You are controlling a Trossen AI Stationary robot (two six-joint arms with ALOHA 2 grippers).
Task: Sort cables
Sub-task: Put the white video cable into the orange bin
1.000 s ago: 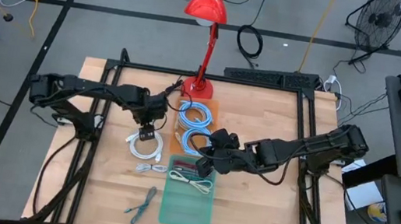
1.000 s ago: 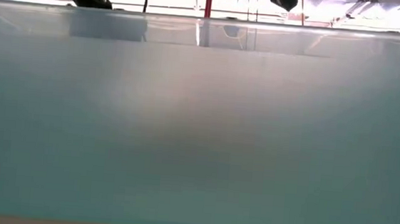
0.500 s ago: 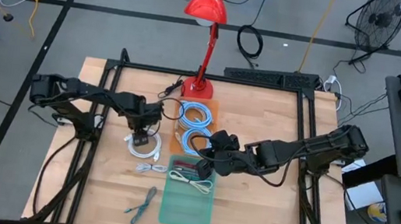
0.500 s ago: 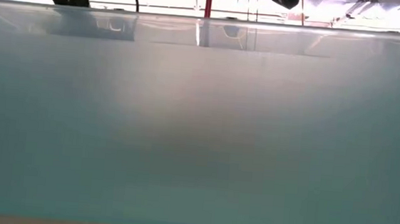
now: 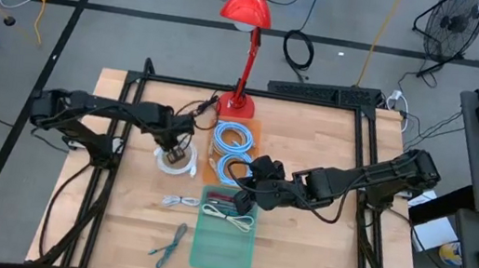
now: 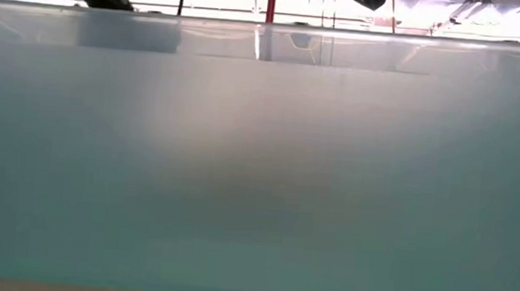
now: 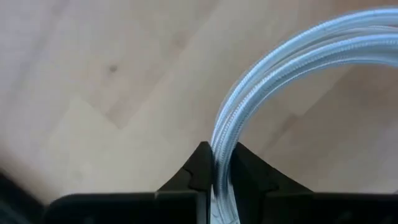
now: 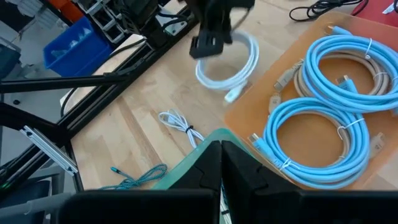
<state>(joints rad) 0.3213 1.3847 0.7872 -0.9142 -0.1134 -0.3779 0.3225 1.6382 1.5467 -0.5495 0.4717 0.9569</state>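
Left tool (image 7: 216, 171) pinches a white coiled cable (image 5: 178, 160) left of centre; right tool (image 8: 221, 155) pressed together; small white bundle (image 5: 180, 201) and teal braided cable (image 5: 168, 242) remain unsorted on the wooden worktop (image 5: 298, 255).

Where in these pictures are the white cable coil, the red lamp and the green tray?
white cable coil (image 8: 239, 68): right wrist view, on its right-hand strand.
red lamp (image 5: 244, 7): high view, on its shade.
green tray (image 5: 223, 249): high view, on its bare floor.
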